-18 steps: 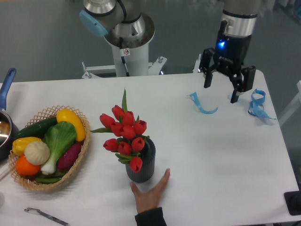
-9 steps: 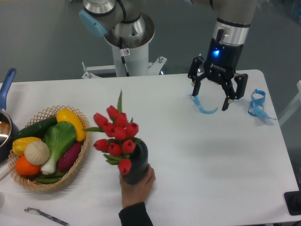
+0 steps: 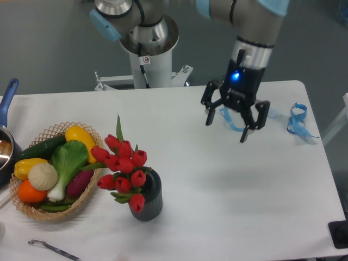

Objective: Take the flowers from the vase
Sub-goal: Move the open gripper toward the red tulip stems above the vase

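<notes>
Pincer [image 3: 226, 129] noted with both fingers spread wide and nothing between them, hanging above the table [image 3: 261, 185] well right of the flowers [image 3: 120, 168]. Over the past second it has travelled left and forward from the table's far right corner, and now sits in front of the nearer of two blue ribbon scraps [image 3: 232, 120], partly covering it.

The vase [image 3: 145, 194] has also shifted. A second ago it stood nearer the middle of the front edge with a person's hand beside it; half a second ago that hand gripped it; now the hand is gone from view and the vase stands further left, just beside the wicker basket [image 3: 54, 212]. The red tulip heads lean left over the vase rim, the outermost close to the basket's edge.

Assessment: the target has been repositioned mid-approach, so the arm's line of travel must be corrected leftward. The grasp has not begun. The proximity of basket to bouquet is likely to narrow the room for the fingers on that side.

Surface: white, flat tabletop, with the gripper's shadow on it. It carries the basket of vegetables, the blue handle [image 3: 7, 93] of a pot at the left edge, a thin metal tool [image 3: 51, 249] at the front, and a second ribbon [image 3: 298, 119] at the right. Behind stands the arm's white pedestal [image 3: 148, 60] against a grey floor.
</notes>
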You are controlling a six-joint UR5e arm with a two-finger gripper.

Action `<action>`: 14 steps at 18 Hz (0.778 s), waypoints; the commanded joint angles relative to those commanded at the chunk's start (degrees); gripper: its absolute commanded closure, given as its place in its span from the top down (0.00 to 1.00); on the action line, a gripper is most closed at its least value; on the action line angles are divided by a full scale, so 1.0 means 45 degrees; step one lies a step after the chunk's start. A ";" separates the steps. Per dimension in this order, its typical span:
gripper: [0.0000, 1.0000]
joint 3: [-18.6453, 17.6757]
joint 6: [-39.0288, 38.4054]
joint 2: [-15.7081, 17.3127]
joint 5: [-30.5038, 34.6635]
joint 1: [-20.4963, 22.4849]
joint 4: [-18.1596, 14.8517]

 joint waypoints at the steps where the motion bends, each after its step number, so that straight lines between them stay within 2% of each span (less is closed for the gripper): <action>1: 1.00 0.0000 0.0000 -0.0156 -0.0019 -0.0098 0.0136; 3: 1.00 -0.0039 -0.0019 -0.0411 -0.0562 -0.0507 0.0409; 6: 1.00 -0.0370 0.0019 -0.0607 -0.1696 -0.0588 0.0449; 8: 1.00 -0.0527 0.0019 -0.0665 -0.2945 -0.0607 0.0449; 14: 1.00 -0.0723 0.0059 -0.0822 -0.4257 -0.0704 0.0449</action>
